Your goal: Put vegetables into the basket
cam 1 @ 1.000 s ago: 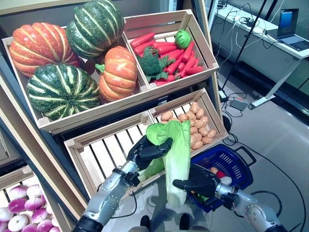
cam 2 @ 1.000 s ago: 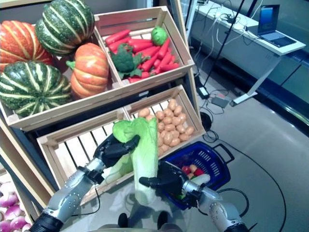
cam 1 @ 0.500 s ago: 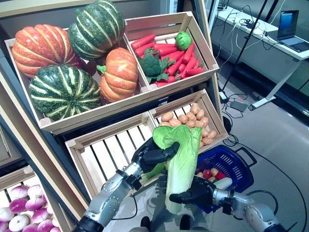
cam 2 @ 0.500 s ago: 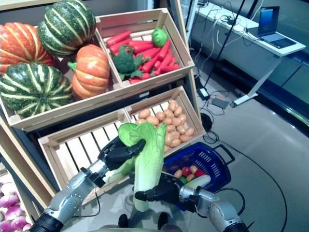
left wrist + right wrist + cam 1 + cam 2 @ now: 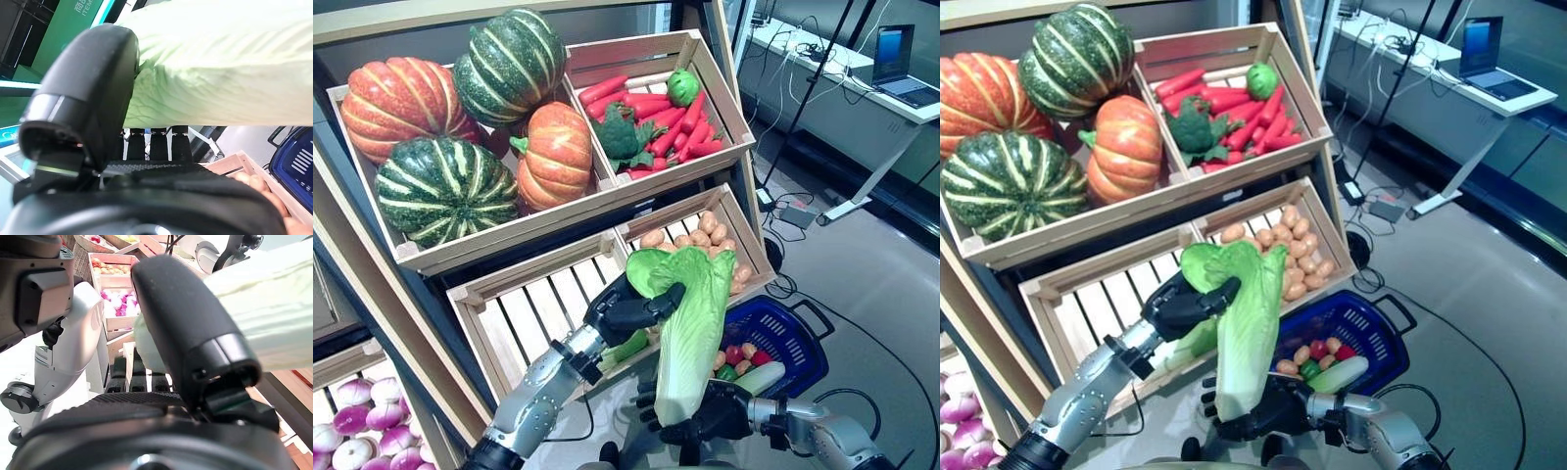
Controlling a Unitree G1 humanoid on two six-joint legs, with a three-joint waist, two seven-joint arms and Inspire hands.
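A long pale-green cabbage (image 5: pixel 690 323) hangs upright in front of the lower crates, left of the blue basket (image 5: pixel 803 333) on the floor. My left hand (image 5: pixel 622 308) is shut on its leafy top; its thumb (image 5: pixel 88 98) presses on the leaf (image 5: pixel 220 73). My right hand (image 5: pixel 720 416) is still open at the cabbage's lower end, with its fingers behind it and its thumb (image 5: pixel 186 323) by the bottom tip. The basket holds small brown potatoes, red and green pieces, and a pale long vegetable (image 5: pixel 759 377).
A slanted wooden stand (image 5: pixel 607 240) with crates rises behind the cabbage; a slatted crate (image 5: pixel 533 313) is just behind my left hand. A desk with a laptop (image 5: pixel 896 59) stands far right, with open floor beyond the basket.
The cabbage has moved a little to the right, nearer the basket. My right hand has gone from pointing beside the stalk to being open at its lower end.
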